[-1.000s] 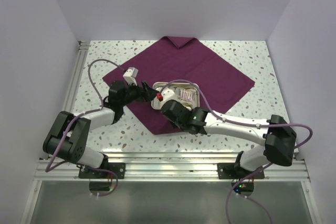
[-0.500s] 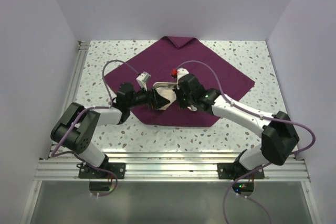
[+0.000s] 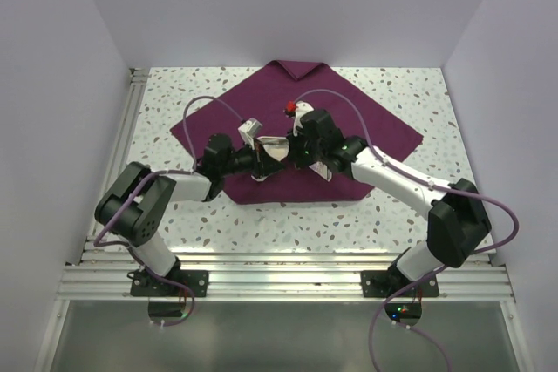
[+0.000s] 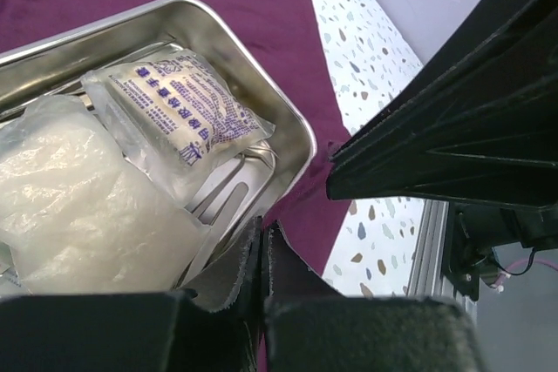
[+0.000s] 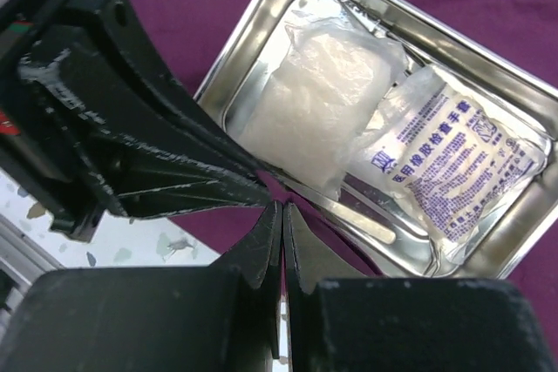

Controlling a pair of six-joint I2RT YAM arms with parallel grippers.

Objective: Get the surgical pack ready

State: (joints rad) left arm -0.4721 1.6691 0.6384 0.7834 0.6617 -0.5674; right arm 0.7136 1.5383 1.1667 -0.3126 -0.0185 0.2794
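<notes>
The left arm and the right arm reach from the near edge and meet over the middle of the speckled surface (image 3: 410,93). The surgical pack (image 3: 366,124), a large plum-maroon drape, lies spread on this surface like a diamond. Its near edge runs straight across, just before the place where the arms meet.

The left fingers (image 4: 261,254) are pressed fully together. Maroon cloth stands right at their tips, and they seem to pinch a thin fold of the drape. The right fingers (image 5: 281,233) are also closed to a thin line, and a small piece of the same cloth shows at their tips. The two pairs of fingers point at each other and their tips almost touch, just beside the near corner of a steel tray (image 5: 436,28).

The tray rests on the drape. Inside it lie a cloudy white pouch (image 5: 318,93) and a clear sachet with blue print (image 5: 453,154), side by side and partly overlapping.

At the far end the drape's corner is folded back on itself, close to the rear wall.
</notes>
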